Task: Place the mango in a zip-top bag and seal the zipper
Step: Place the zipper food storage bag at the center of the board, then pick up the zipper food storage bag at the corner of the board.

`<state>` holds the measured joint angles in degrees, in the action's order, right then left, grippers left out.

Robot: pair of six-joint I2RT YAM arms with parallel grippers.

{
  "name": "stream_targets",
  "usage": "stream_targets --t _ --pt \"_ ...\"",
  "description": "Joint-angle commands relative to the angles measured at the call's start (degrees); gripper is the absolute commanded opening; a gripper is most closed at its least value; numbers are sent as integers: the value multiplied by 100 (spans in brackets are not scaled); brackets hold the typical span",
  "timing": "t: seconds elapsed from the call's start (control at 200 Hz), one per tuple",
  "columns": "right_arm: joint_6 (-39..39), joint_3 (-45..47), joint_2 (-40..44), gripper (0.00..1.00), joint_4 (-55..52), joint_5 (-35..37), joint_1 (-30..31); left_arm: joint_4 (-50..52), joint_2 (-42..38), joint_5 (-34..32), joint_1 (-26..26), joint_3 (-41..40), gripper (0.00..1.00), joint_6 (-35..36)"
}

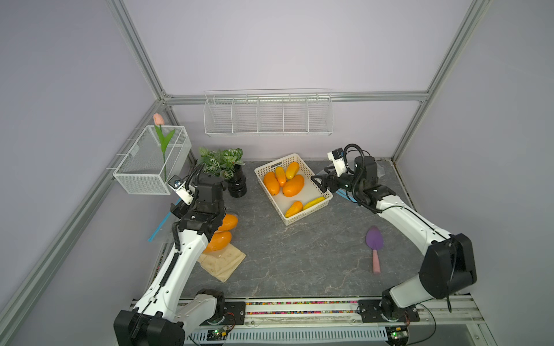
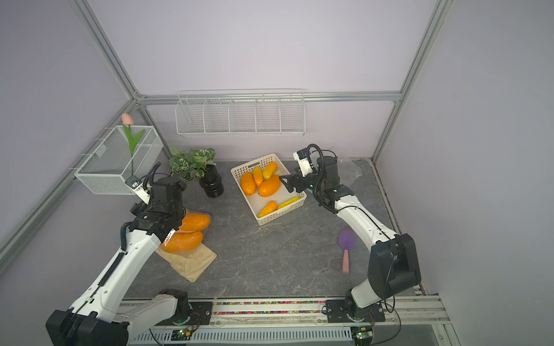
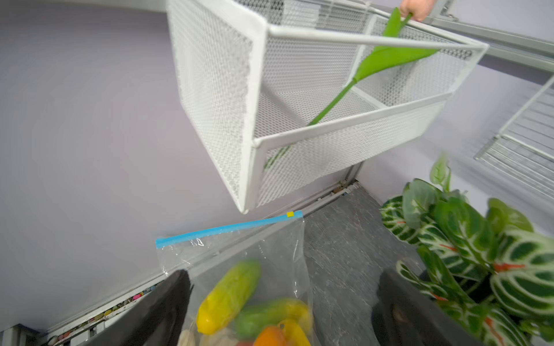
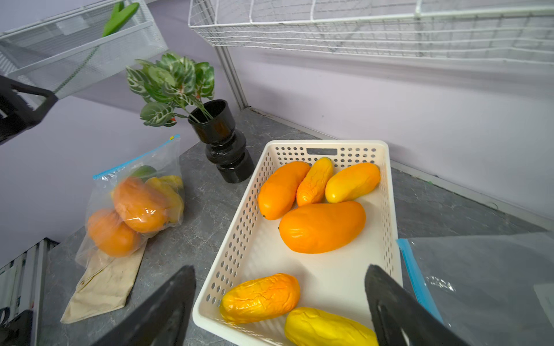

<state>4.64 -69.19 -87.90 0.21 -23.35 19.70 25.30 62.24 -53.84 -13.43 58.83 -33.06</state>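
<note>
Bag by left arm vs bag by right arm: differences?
The left bag bulges with mangoes; the right bag looks empty. The left bag sits heaped, partly on a tan cloth; the right bag lies flat on the table. Both are clear plastic with a blue zipper strip.

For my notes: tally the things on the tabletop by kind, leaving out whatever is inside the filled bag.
White basket: 1
Mangoes in it: 6
Filled zip-top bag: 1
Flat zip-top bag: 1
Potted plant: 1
Purple trowel: 1
Tan cloth: 1
Total: 12
</note>
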Motion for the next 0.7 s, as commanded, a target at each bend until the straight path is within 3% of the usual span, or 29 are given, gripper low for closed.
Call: stream_targets --t 0.0,0.12,0.295,0.41,0.495,0.695 --pt "380 -340 -207 91 -1038 742 -151 -174 -181 1580 26 251 100 792" --pt "681 -663 -563 90 -1890 1064 -430 -500 -211 3191 -24 257 100 880" --pt "674 -1100 -1185 87 -2776 1859 -681 -363 539 3955 -972 671 100 920" --pt "189 -1476 -1548 81 -3397 2732 -713 -617 1010 4661 -1286 731 100 768" --pt "-437 -1558 -1630 83 -3716 2893 -703 -846 1192 4820 -1395 692 100 710" --pt "-1548 -1185 -1689 91 -3194 3673 -565 -1169 1430 5048 -1434 595 100 708"
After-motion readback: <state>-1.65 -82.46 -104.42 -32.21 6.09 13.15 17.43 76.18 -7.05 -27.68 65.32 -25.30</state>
